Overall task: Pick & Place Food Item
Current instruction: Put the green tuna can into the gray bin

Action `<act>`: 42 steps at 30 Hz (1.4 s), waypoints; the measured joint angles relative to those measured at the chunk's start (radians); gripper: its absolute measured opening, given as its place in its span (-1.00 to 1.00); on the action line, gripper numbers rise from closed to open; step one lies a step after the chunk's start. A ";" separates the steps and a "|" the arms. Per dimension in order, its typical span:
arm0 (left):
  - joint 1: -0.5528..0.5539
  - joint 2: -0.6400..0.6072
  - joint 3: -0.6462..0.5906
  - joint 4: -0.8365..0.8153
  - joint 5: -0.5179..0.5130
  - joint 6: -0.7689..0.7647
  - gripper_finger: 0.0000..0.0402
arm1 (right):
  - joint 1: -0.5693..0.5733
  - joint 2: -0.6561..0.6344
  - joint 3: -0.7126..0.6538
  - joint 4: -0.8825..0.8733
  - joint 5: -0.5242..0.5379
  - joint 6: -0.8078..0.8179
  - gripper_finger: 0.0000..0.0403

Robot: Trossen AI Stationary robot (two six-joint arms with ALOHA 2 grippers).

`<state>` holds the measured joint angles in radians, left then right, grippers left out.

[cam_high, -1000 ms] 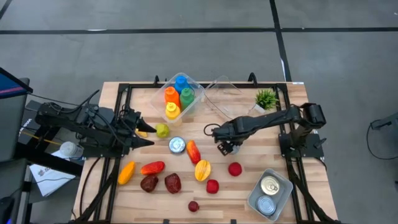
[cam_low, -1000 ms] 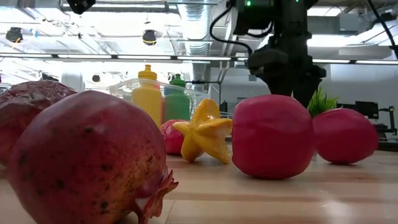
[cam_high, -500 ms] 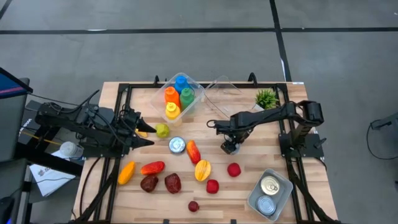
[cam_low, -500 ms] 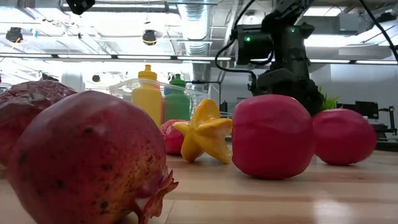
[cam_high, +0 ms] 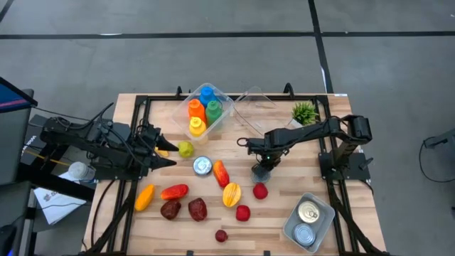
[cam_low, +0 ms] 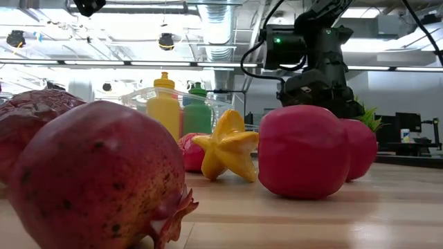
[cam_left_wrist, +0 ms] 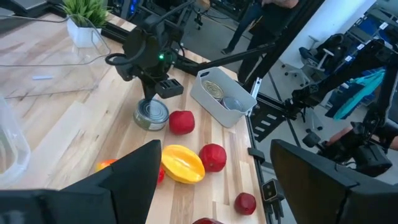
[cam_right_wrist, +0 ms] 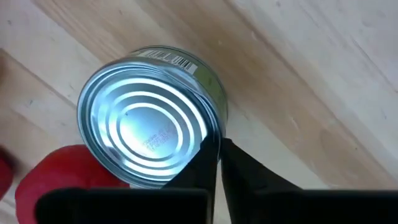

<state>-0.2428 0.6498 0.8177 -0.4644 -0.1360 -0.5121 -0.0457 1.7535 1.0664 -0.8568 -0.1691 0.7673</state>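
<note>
1. The right gripper (cam_right_wrist: 216,163) hangs over the middle of the table (cam_high: 284,206), its fingers (cam_right_wrist: 239,171) pressed together on nothing, their tips at the rim of an upright silver can (cam_right_wrist: 149,134).
2. A red fruit (cam_high: 260,190) lies touching that can, on the side toward the table's front edge.
3. A white bin (cam_high: 311,220) with two cans sits at the front right corner.
4. The left gripper (cam_high: 165,158) waits at the left edge, fingers spread, beside a green fruit (cam_high: 185,148).

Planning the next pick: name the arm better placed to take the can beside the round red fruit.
Right. Its gripper hangs shut directly over the can; the left gripper waits open across the table.
</note>
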 joint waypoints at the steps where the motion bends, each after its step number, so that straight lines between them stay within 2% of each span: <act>1: 0.000 0.000 0.000 0.000 -0.008 0.000 0.45 | 0.002 0.000 0.001 0.001 0.006 0.000 -0.97; 7: 0.000 0.002 0.000 0.001 -0.051 0.001 0.45 | 0.034 -0.036 0.030 0.004 0.131 0.019 -1.00; 11: 0.000 0.021 0.000 0.014 -0.056 -0.001 0.45 | 0.040 -0.077 0.042 0.008 0.155 0.051 -1.00; 17: 0.000 0.109 0.000 0.164 -0.056 -0.001 0.45 | 0.097 -0.131 0.042 0.006 0.193 0.145 -1.00; 21: 0.001 0.221 0.000 0.320 -0.032 0.007 0.41 | 0.156 -0.184 0.042 -0.009 0.209 0.225 -1.00; 26: 0.034 0.409 0.000 0.510 0.112 0.050 0.10 | 0.245 -0.247 0.043 -0.022 0.263 0.316 -1.00; 29: 0.055 0.530 0.000 0.608 0.125 0.064 -0.26 | 0.291 -0.272 0.043 -0.029 0.319 0.390 -1.00; 33: 0.081 0.686 0.000 0.743 0.125 0.120 -0.85 | 0.342 -0.286 0.043 -0.030 0.384 0.474 -1.00; 34: 0.087 0.726 0.000 0.781 0.125 0.127 -0.92 | 0.351 -0.286 0.043 -0.033 0.395 0.490 -1.00; 37: 0.104 0.829 0.003 0.856 0.125 0.126 -0.95 | 0.371 -0.276 0.045 -0.035 0.406 0.523 -1.00; 42: 0.118 0.983 0.070 0.842 0.159 0.114 -0.99 | 0.391 -0.264 0.036 -0.021 0.406 0.535 -1.00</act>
<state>-0.1249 1.6325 0.8875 0.3773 0.0233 -0.3986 0.3450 1.4894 1.1019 -0.8778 0.2372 1.3023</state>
